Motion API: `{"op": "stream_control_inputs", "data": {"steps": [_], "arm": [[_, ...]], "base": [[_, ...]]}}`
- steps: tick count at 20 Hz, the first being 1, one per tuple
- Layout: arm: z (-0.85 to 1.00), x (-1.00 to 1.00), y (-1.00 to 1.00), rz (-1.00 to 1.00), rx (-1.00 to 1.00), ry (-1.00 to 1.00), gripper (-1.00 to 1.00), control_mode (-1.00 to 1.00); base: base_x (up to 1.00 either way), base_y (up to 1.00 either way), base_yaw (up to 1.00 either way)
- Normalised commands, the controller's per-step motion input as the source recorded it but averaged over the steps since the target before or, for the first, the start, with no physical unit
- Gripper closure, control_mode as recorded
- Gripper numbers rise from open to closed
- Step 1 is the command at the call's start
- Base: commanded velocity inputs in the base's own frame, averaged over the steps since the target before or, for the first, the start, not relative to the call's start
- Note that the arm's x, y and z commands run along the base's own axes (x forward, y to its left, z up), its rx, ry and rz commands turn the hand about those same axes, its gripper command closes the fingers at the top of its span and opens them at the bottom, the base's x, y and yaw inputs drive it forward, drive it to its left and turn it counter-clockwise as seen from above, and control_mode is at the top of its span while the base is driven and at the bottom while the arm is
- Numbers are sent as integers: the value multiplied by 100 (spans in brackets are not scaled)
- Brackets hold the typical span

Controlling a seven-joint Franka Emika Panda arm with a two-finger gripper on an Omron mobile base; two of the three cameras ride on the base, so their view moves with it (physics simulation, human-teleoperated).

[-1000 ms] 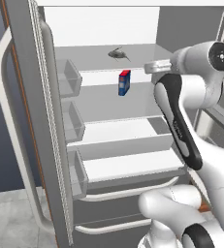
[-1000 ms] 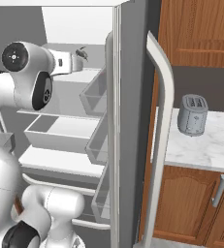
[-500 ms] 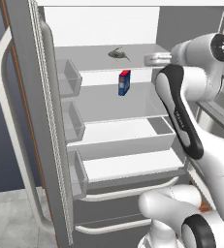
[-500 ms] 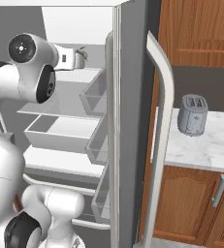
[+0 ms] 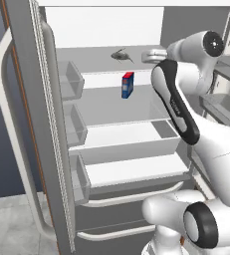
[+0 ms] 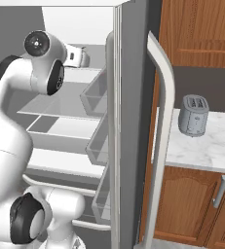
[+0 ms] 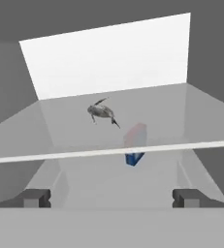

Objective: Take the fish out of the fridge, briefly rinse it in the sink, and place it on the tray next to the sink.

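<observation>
Both fingers of my hand [image 7: 111,197] spread wide and empty, lined up with the small dark grey fish [image 7: 102,113] on the top glass fridge shelf [image 7: 181,116] so I can slide in around it

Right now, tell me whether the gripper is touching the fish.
Apart. In the hand view the open gripper sits short of the shelf's front edge, while the fish lies well back on the glass shelf.

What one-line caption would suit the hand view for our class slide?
Open gripper looks into the fridge at the fish on a glass shelf, red-and-blue box below.
</observation>
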Motion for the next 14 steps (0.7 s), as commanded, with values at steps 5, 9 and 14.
{"op": "stream_control_inputs", "data": {"steps": [5,9,14], "arm": [[0,59,14,0,-2,21,-100,-100],[0,17,5,0,0,5,-100,-100],[-14,23,19,0,-8,0,-100,-100]], "base": [[0,0,0],[0,0,0],[0,0,0]]}}
